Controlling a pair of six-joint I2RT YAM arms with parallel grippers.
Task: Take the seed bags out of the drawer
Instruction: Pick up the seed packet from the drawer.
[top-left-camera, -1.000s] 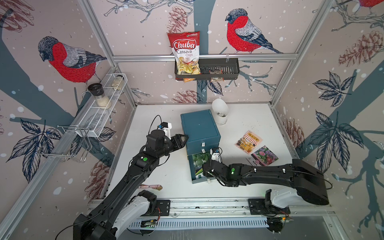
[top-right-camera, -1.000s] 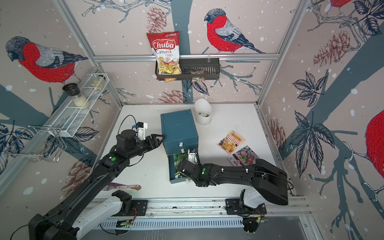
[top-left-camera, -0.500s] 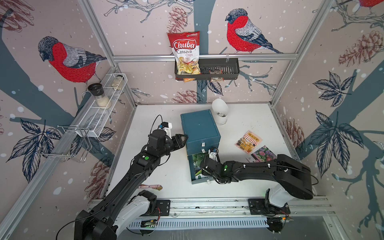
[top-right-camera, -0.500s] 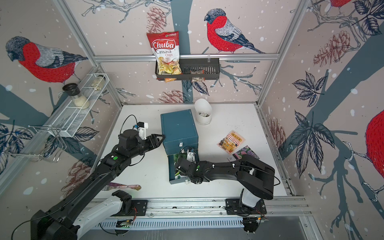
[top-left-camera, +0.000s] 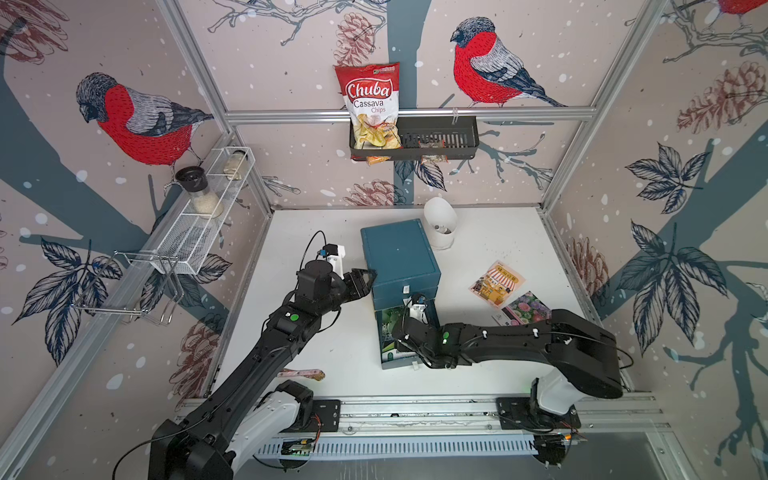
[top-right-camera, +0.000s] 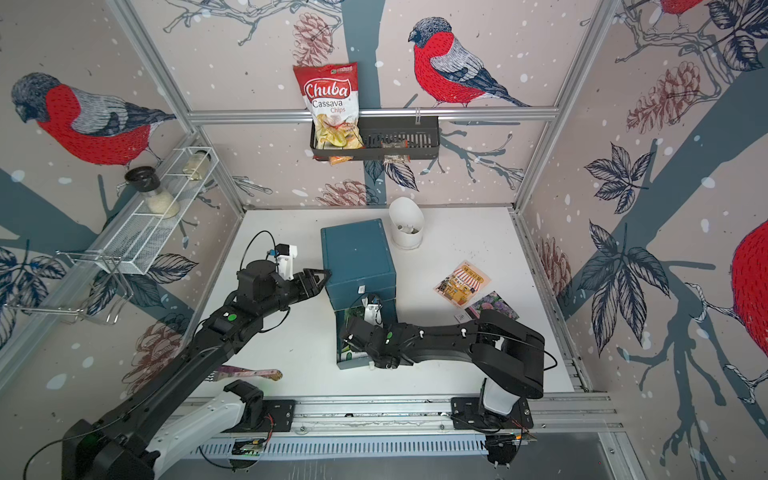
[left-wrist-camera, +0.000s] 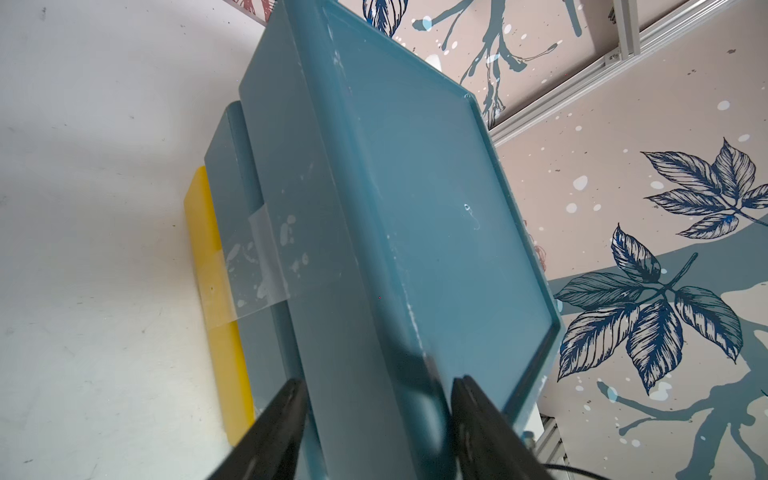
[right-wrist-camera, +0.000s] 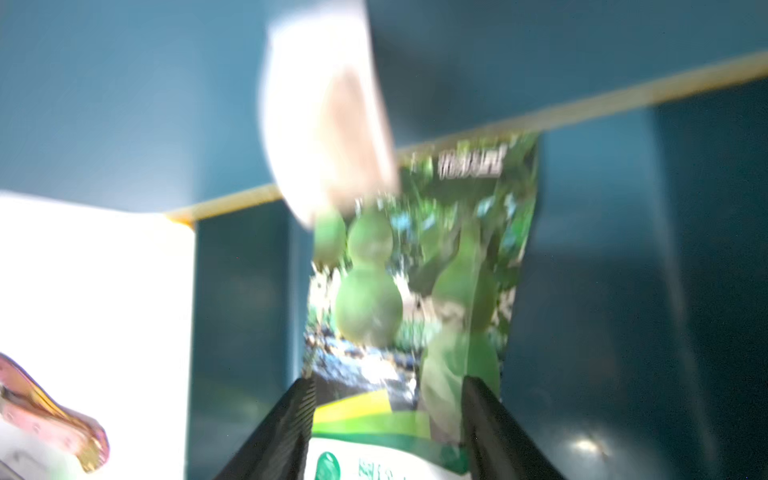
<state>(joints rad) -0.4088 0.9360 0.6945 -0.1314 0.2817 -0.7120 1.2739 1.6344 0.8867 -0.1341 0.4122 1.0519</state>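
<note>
Pincer R (right-wrist-camera: 387, 380) astride green pkt (right-wrist-camera: 415, 282), grip unclear

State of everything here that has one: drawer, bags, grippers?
drawer: pulled open.
green seed bag: lying inside the drawer.
orange seed bag: out, flat on the table.
purple seed bag: out on the table, partly covered by the right arm.
left gripper: fingers open astride the cabinet edge.
right gripper: fingers open above the green seed bag.

We see both top views bright, evenly lit and sharp, bending slightly toward the edges. In our right wrist view blur smears the green seed bag (right-wrist-camera: 415, 291) and the desk (right-wrist-camera: 83, 291) glares white.
</note>
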